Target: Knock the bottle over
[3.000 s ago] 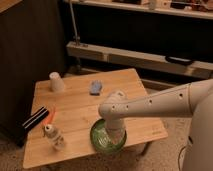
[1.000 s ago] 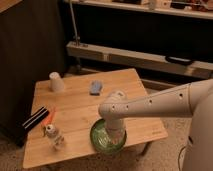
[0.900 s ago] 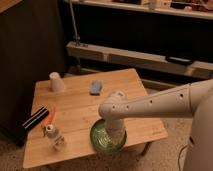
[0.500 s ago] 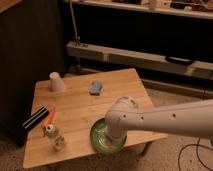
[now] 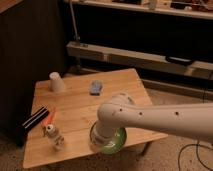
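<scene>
One bottle (image 5: 53,136): small, clear, pale cap, on the front-left part of the table, just in front of the orange-handled tool. It looks upright, but honestly I can't tell for sure.
One cup (image 5: 56,81): white paper, wide end down, near the back-left corner.
One blue thing (image 5: 95,87): small and flat-ish, toward the back middle (no idea what it is).
One orange-handled tool (image 5: 51,116): lies right beside one black block (image 5: 34,120) at the left edge.
One green plate (image 5: 117,145): near the front edge, mostly covered by the arm.
Table (image 5: 125,85): one, low, light wooden boards.
Room: dim, with a dark panel on the left, a long pale shelf (image 5: 130,55) behind the table, and a speckled floor (image 5: 170,155).
Arm (image 5: 155,117): one, white, reaching in from the right, its rounded end over the plate.
Gripper (image 5: 102,142): tucked under that rounded end, at the green plate and well apart from the bottle. Can't tell whether it's spread or closed, or whether it touches anything there.
</scene>
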